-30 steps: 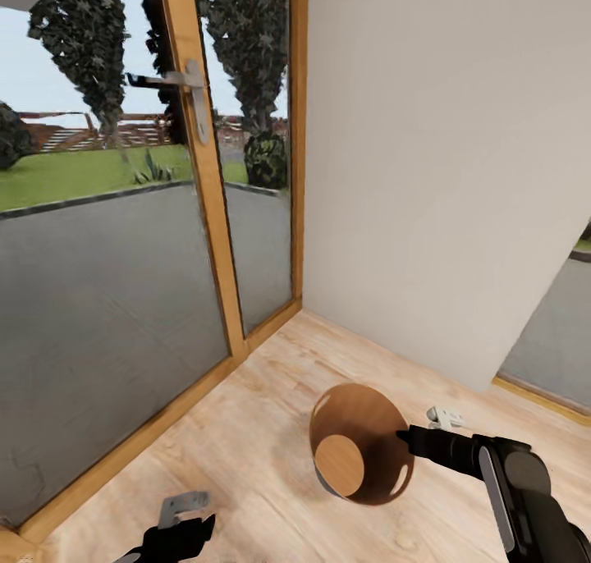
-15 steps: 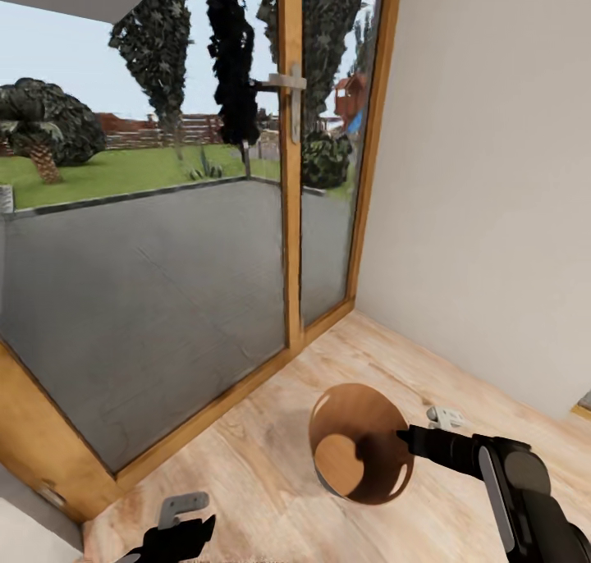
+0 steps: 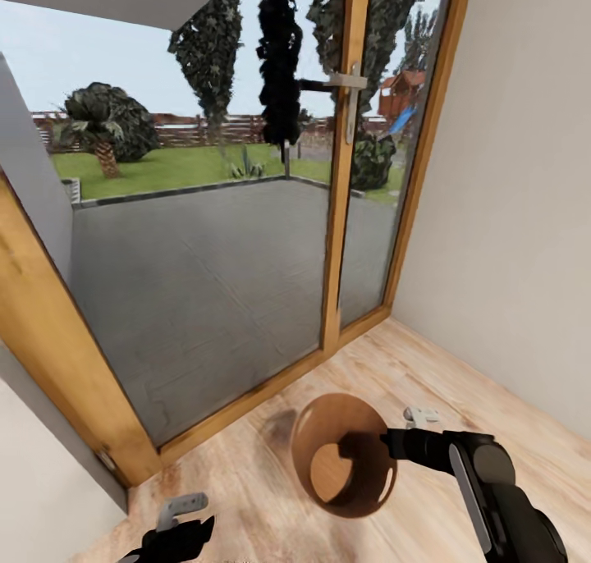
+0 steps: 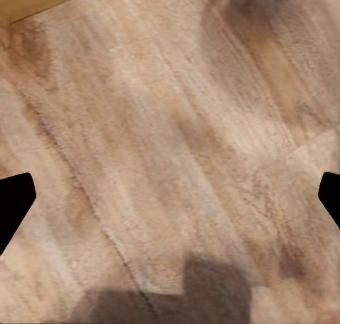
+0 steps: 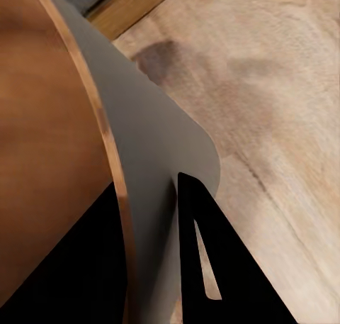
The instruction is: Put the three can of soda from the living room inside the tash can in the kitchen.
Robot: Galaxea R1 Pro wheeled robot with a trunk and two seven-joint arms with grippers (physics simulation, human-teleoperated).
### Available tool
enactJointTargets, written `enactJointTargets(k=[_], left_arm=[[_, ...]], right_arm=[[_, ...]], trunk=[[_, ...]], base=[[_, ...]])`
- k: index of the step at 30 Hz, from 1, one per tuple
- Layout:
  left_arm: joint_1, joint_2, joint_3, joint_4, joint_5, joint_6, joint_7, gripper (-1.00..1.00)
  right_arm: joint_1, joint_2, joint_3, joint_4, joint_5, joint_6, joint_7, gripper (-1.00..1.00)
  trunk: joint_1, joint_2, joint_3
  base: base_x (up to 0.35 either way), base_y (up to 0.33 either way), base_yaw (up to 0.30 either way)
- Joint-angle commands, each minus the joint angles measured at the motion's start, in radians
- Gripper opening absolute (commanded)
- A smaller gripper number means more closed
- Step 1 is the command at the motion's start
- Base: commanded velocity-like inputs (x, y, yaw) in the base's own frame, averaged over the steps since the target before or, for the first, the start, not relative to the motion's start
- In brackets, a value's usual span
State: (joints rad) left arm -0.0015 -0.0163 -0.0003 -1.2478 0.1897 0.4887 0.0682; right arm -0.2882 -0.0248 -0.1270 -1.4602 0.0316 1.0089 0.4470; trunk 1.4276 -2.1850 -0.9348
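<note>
Pale wood floor (image 3: 246, 481) by glass doors (image 3: 246, 251): we judge the tash can (image 3: 341, 456) light and rigid (right gripper (image 3: 392, 446) pinching its rim); left gripper (image 3: 185, 518) spread, empty.

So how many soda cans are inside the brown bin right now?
0. The tash can, held at its rim by the right gripper, shows only its bare brown bottom; the near inside wall is hidden, so one could be out of sight.

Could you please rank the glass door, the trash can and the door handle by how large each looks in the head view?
1. Glass door, by far the largest.
2. Trash can, held at its rim by the right gripper.
3. Door handle, smallest, though it is farther from the camera.
</note>
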Motion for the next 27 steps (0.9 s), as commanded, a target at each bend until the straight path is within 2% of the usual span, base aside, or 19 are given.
enactJointTargets(k=[1,10,16,18,19,21,24,27], left_arm=[[0.000,0.000,0.002,0.000,0.001,0.000,0.001,1.00],[0.000,0.002,0.017,0.038,0.038,-0.010,0.001,1.00],[0.000,0.002,0.017,0.052,0.042,-0.011,0.001,1.00],[0.000,0.003,0.015,0.084,0.040,-0.013,0.001,1.00],[0.000,0.003,0.014,0.115,0.038,-0.016,0.001,1.00],[0.000,0.002,0.013,0.126,0.036,-0.024,0.001,1.00],[0.000,0.000,0.013,0.132,0.036,-0.031,0.001,1.00],[0.000,0.000,0.013,0.133,0.036,-0.034,0.001,1.00]], right_arm=[[0.000,0.000,0.001,0.001,-0.025,0.004,0.003,-1.00],[0.000,0.001,0.004,0.006,-0.025,0.001,0.004,-1.00],[0.000,0.000,0.006,0.004,-0.024,0.003,0.009,-1.00],[0.000,0.001,0.014,0.004,-0.025,0.003,0.009,-1.00],[0.000,0.001,0.082,0.004,-0.023,0.002,0.004,-1.00],[0.000,0.002,0.153,0.004,-0.020,0.001,0.000,-1.00],[0.000,0.002,0.201,0.004,-0.019,0.001,-0.007,-1.00],[0.000,0.002,0.215,0.006,-0.020,0.001,-0.015,-1.00]], trunk=[[0.000,0.000,0.000],[0.000,0.000,0.000],[0.000,0.000,0.000],[0.000,0.000,0.000],[0.000,0.000,0.000],[0.000,0.000,0.000],[0.000,0.000,0.000],[0.000,0.000,0.000]], base=[[0.000,0.000,0.298],[0.000,0.000,0.298],[0.000,0.000,0.299],[0.000,0.000,0.298],[0.000,0.000,0.298],[0.000,0.000,0.298],[0.000,0.000,0.299],[0.000,0.000,0.299]])
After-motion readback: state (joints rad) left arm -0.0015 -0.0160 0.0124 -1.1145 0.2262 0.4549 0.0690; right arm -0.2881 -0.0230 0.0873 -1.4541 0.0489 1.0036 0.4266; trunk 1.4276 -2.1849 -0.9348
